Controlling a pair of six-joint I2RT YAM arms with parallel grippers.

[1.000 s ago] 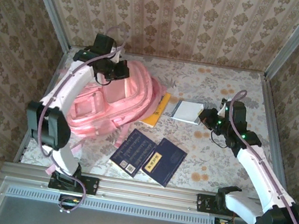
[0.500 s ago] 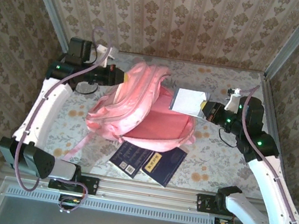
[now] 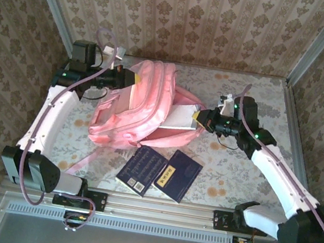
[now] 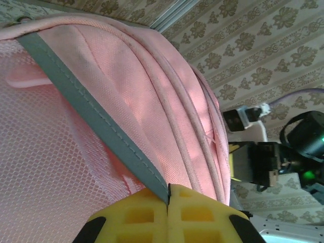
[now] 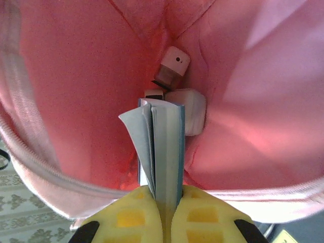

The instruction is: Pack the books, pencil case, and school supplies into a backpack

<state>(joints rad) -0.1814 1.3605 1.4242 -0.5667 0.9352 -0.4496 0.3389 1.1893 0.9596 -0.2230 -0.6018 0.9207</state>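
Fabric like this gives wherever it is pulled. The backpack (image 3: 137, 102) is soft pink cloth slumped on the counter (image 3: 233, 176), so its mouth would likely sag shut unless something holds it open. The left end effector (image 4: 168, 195) is closed on the backpack's rim, pinching the grey binding (image 4: 91, 121) between its yellow pads. That stitched edge looks like the firmest place to hold, less likely to slip than the mesh beside it.

The right end effector (image 5: 163, 197) is clamped on the near edge of the grey-white pad (image 5: 164, 147), whose far edge is inside the backpack's mouth. The pad is thin and light. One leaf curls away from the block, so it seems floppy and could catch on the lining if pushed in crooked. A grip nearer the blue-edged side, which looks stiffer, would probably keep the leaves together.

Deeper inside the backpack lie two small pale items (image 5: 174, 63), too blurred to name. Two navy books (image 3: 142, 166) lie side by side on the counter, on the near side of the backpack. Flat and thin, each would likely need lifting by a free edge.
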